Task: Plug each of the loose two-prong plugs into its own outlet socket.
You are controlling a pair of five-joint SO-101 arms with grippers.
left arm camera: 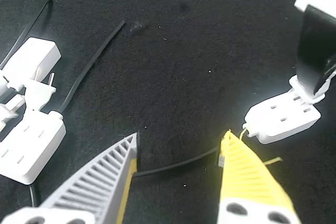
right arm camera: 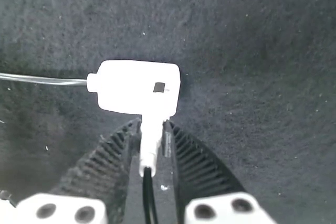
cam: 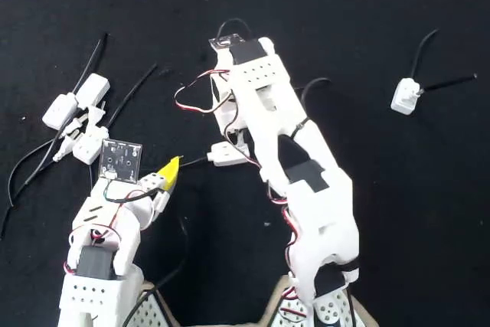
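The right hand [right arm camera: 153,125] pinches 1 plug [right arm camera: 151,150] (touching a socket [right arm camera: 136,87]); the left hand [left arm camera: 178,137] gapes wide.

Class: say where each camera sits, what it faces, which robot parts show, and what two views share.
High view: fixed overhead, looking down at the table; both arms show.
Left wrist view: on left arm, facing the table; open left gripper shows.
Right wrist view: on right arm, facing an outlet socket; right gripper shut on plug.
Shared: both wrist views show that socket.
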